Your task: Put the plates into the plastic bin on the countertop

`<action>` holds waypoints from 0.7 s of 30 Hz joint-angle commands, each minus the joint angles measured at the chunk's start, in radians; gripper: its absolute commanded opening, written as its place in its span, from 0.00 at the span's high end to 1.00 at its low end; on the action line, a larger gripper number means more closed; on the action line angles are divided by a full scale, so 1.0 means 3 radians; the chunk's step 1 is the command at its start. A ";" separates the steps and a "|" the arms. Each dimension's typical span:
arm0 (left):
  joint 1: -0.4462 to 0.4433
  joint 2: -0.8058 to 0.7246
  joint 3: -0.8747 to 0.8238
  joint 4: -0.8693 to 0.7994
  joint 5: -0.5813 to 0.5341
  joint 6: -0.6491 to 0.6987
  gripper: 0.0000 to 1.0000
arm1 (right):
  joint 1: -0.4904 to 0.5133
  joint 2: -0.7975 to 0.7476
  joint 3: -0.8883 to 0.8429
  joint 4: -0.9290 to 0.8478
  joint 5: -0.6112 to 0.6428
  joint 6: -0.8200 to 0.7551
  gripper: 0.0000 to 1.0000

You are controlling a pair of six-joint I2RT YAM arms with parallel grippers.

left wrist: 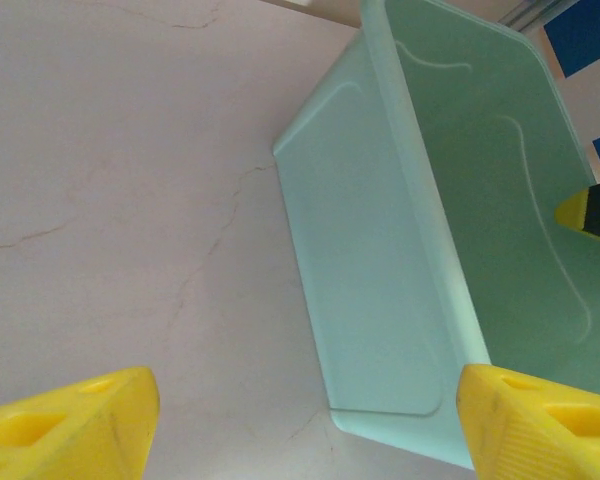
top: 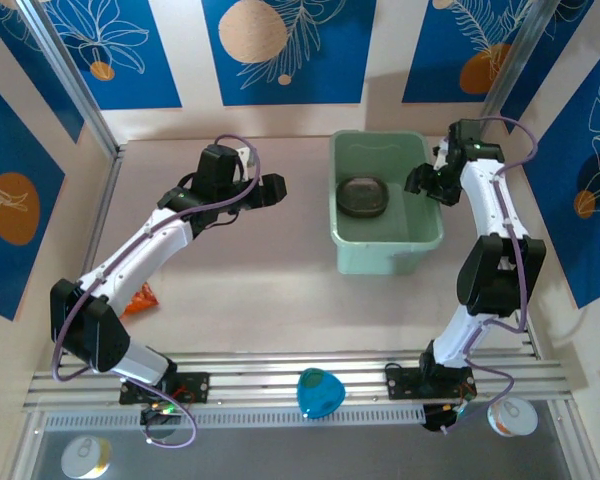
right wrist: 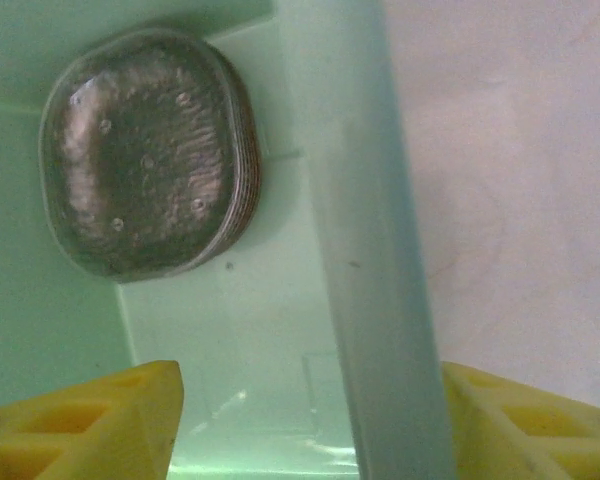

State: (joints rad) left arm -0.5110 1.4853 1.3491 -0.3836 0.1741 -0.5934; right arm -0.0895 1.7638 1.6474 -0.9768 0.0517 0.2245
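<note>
Plates [top: 362,196] are sitting in a neat stack on the floor of the plastic bin [top: 380,255], up toward its far end, and the right wrist view gives a lovely close look: a brownish-grey dish on top [right wrist: 150,165] with several thin rims layered under it, though the exact count is hard to read. Every plate I can find is in that stack; out on the counter [top: 250,270] the one loose item is an orange packet [top: 140,297] beside the left arm. So by my read the loading job looks done or very nearly so, with little left beyond backing both arms away. Right claw [top: 425,183] hovers at the bin's right-hand wall, its yellow fingers spread [right wrist: 312,385], straddling the rim [right wrist: 370,250], one inside and one outside, gripping nothing I can see. Left claw [top: 270,190] hangs over bare counter just left of the bin, spread wide and empty [left wrist: 308,390], with the bin's outer wall [left wrist: 380,290] ahead of it.
</note>
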 commanded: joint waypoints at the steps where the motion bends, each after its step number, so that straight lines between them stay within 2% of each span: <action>1: -0.0030 -0.0042 -0.0005 -0.0063 -0.0066 0.0010 0.22 | 0.0214 -0.0037 -0.0011 0.0096 -0.0090 -0.0175 0.38; 14: -0.0030 -0.0118 -0.0036 -0.0189 -0.0237 0.0071 0.22 | 0.1044 0.0094 0.0129 0.0407 0.0225 -0.0316 0.41; 21: -0.0025 -0.0200 -0.0130 -0.0215 -0.0367 0.0075 0.21 | 0.1206 0.0236 0.0302 0.0434 0.0232 -0.0362 0.42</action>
State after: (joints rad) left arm -0.5129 1.4570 1.3254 -0.4278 0.0956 -0.5922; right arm 0.2623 1.8267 1.6947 -0.8757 0.1192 0.1417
